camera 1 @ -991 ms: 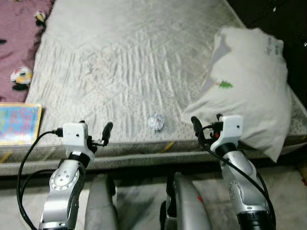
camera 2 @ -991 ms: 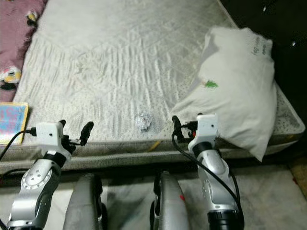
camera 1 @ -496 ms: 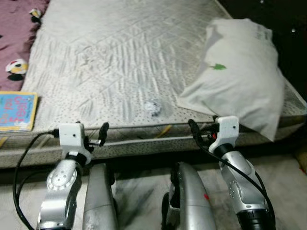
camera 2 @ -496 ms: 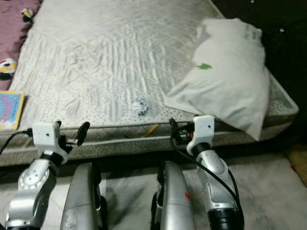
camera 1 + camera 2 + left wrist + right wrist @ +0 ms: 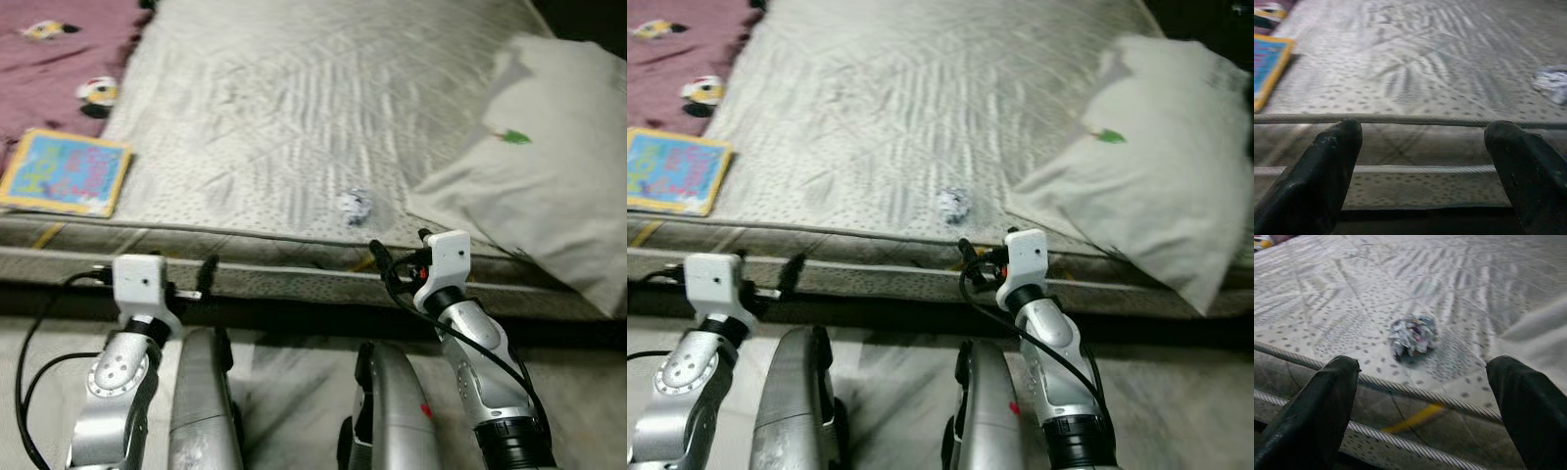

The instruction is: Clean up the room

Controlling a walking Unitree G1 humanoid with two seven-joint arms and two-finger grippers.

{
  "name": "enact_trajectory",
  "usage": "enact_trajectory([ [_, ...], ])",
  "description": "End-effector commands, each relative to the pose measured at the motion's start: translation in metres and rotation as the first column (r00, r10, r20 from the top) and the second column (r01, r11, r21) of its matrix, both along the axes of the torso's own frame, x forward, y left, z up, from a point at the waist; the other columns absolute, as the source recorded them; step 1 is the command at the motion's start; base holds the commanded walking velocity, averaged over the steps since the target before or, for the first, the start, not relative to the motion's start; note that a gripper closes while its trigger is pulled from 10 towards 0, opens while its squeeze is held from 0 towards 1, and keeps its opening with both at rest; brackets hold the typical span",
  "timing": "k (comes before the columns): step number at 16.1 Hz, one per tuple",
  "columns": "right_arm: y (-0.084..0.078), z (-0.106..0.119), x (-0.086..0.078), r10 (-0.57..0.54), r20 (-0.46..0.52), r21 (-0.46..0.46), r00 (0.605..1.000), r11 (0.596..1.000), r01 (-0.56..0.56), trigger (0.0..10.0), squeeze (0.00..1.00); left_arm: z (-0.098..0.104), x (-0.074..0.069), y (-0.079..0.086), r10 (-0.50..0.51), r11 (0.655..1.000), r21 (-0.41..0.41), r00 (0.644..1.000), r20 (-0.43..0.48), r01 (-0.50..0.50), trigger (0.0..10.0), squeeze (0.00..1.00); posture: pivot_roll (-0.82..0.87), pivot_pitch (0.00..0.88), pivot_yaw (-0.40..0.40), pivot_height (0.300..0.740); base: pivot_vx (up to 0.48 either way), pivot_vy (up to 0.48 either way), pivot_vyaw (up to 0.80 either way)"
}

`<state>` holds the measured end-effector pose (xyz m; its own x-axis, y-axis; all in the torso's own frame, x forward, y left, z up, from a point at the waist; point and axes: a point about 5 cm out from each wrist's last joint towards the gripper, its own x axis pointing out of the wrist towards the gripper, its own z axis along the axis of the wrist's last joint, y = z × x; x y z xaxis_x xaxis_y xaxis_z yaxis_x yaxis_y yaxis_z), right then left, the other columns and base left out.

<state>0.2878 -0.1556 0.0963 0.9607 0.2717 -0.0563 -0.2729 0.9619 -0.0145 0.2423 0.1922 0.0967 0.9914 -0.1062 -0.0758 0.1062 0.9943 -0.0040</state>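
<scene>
Jaws of both right gripper (image 5: 1420, 382) and left gripper (image 5: 1422, 147) gaped wide, empty. Judged crumpled wrapper (image 5: 1413, 335) light, crushable; best pinched across middle.

Light: was dim and even over the mattress (image 5: 294, 117), with no glare.
Shadows: lay dark under the mattress edge.
Blur: slight motion softness in head views; crumpled wrapper (image 5: 1413, 335) smeared.
Focus: near black fingers (image 5: 1327, 171) were soft.

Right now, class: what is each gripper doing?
Left gripper: open, holding nothing, at the mattress edge.
Right gripper: open, holding nothing, facing the crumpled wrapper.
</scene>
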Motion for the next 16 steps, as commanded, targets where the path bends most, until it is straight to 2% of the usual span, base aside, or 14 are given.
enact_trajectory([
  [1,-0.0017,-0.0031,-0.0012,-0.007,-0.015,-0.004,1.0,1.0,0.007,10.0,0.0,0.0016,-0.0028,-0.0003,-0.008,1.0,0.0,1.0,0.003,0.008,10.0,0.0,0.04,0.183,-0.067,0.541,0.0,0.0,0.0],
  [10,0.0009,-0.0057,-0.0007,0.017,-0.027,-0.015,0.999,1.0,-0.018,10.0,0.0,-0.0003,-0.0034,-0.0037,-0.025,1.0,-0.007,1.0,-0.01,0.025,10.0,0.0,0.03,0.189,-0.071,0.541,0.0,0.0,0.0],
  [16,0.0015,-0.0056,0.0003,0.037,-0.023,-0.032,0.999,0.999,-0.038,10.0,0.0,-0.0004,-0.0035,-0.0062,-0.031,0.999,-0.017,1.0,-0.004,0.031,10.0,0.0,0.03,0.187,-0.076,0.541,0.308,0.0,0.0],
])
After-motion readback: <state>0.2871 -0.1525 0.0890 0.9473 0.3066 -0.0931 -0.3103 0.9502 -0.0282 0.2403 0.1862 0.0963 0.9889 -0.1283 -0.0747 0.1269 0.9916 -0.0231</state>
